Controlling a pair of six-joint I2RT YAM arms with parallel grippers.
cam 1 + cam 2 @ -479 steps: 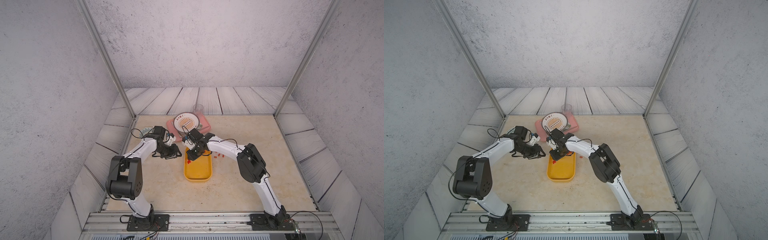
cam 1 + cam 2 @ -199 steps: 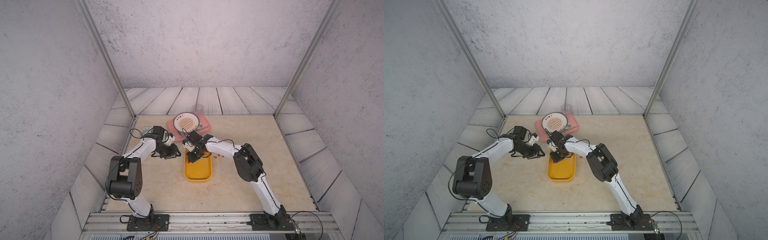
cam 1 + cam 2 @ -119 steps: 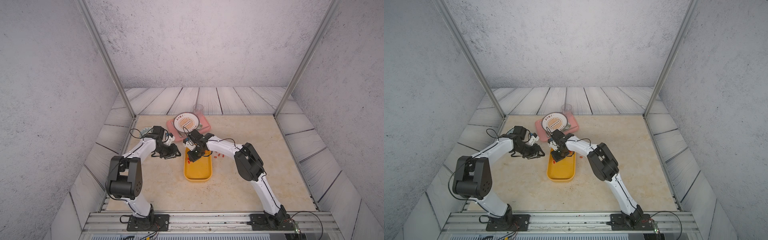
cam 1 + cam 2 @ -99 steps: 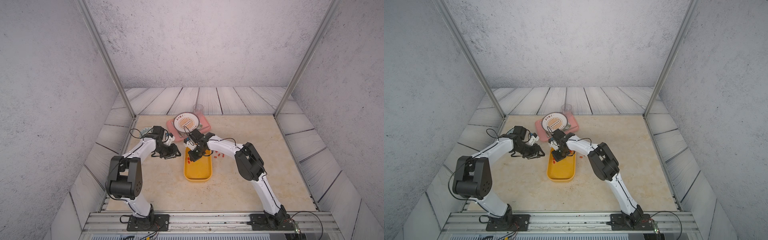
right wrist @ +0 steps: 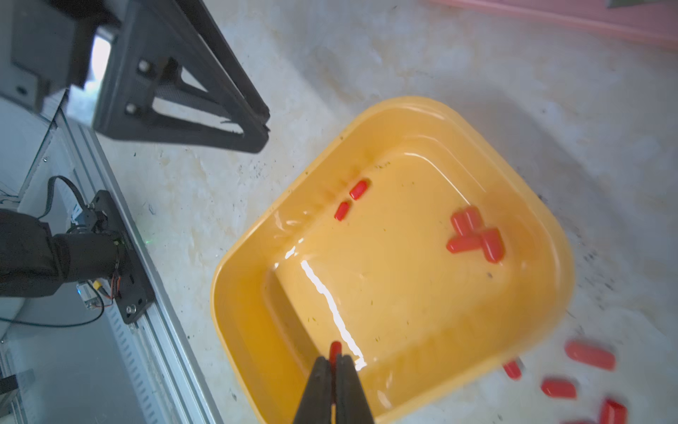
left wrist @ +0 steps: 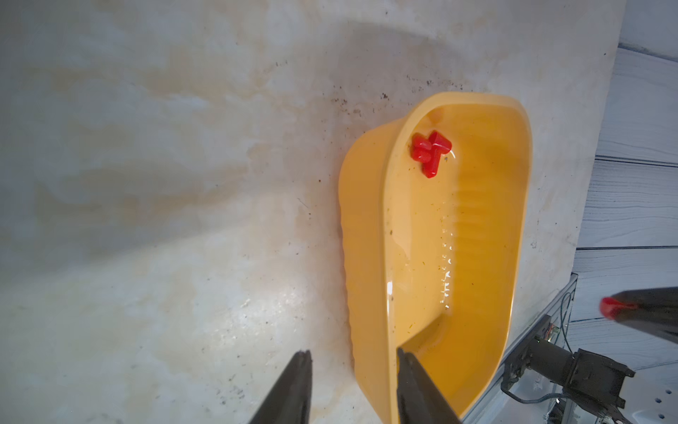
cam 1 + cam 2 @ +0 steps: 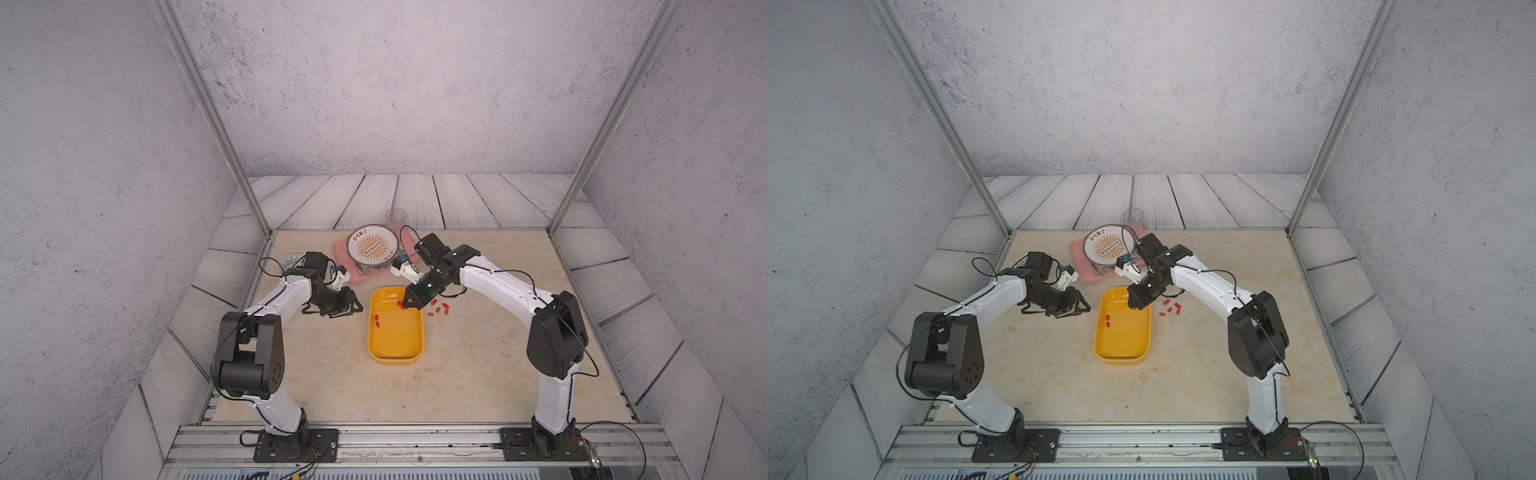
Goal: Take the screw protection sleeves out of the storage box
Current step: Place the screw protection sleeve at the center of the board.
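Observation:
The yellow storage box (image 7: 395,353) (image 7: 1121,349) lies mid-table. My right gripper (image 7: 405,306) (image 5: 332,361) hangs over its far right corner, shut on one red screw protection sleeve (image 5: 335,348). Inside the box lie a pair of sleeves (image 5: 352,200) (image 7: 377,321) and a small cluster (image 5: 475,238) (image 6: 431,152). Several more sleeves (image 7: 440,308) (image 7: 1171,309) lie on the table just right of the box. My left gripper (image 7: 353,306) (image 6: 354,358) stands open and empty by the box's left rim, apart from it.
A pink tray (image 7: 345,270) carrying a round patterned plate (image 7: 372,247) sits behind the box, with a clear cup (image 7: 395,216) farther back. A small patterned dish (image 7: 286,264) lies behind my left arm. Metal frame posts stand at the table's back corners.
My right gripper has lifted out of the box with a sleeve pinched in it and shifted a little to the right. The left arm has stayed still.

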